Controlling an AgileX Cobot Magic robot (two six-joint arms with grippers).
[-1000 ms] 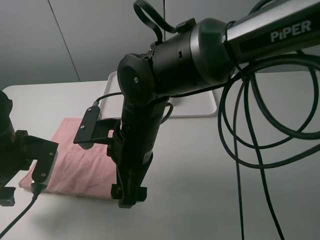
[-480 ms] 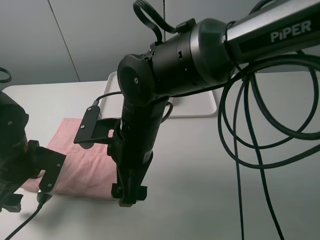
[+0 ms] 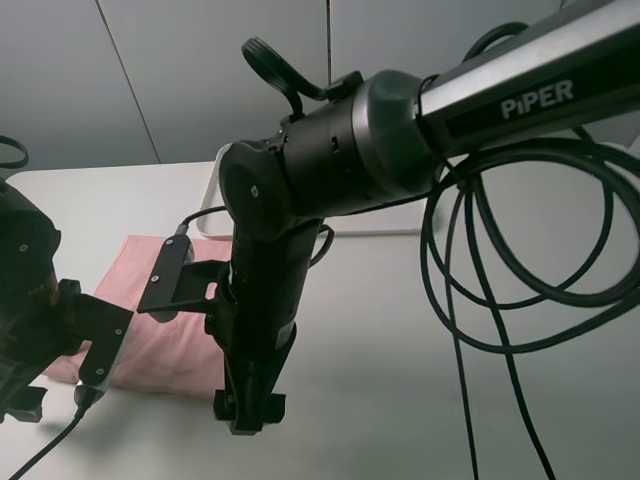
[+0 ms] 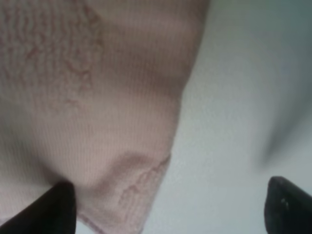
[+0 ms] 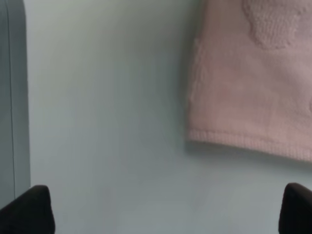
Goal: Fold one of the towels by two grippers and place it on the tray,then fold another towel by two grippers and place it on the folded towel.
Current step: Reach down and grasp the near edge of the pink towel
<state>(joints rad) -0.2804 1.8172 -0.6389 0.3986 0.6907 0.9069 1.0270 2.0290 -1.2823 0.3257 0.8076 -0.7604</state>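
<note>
While the pale pink rectangular terry towel [image 3: 125,270] lies flat on the white tabletop [image 3: 400,330], near the white plastic tray [image 3: 208,205] of which only an edge shows behind the right arm, the step in hand looks like the approach to grasp it for its fold. No cream-white towel shows in any view, so whether it already sits on the tray cannot be told. On the left wrist view, the black two-fingered left gripper [image 4: 170,209] stands spread wide and empty, one fingertip over the towel's corner [image 4: 141,195] and the other over bare table. At the end of its black jointed arm, the right gripper [image 5: 163,209] is equally wide and holds nothing, hanging over bare table just beside the towel's hemmed edge [image 5: 243,141]. Judging from this, the next move calls for the right gripper to shift onto its own corner, then for both to descend, pinch the cloth, and lift it together so the near edge carries evenly over to the far edge.
</note>
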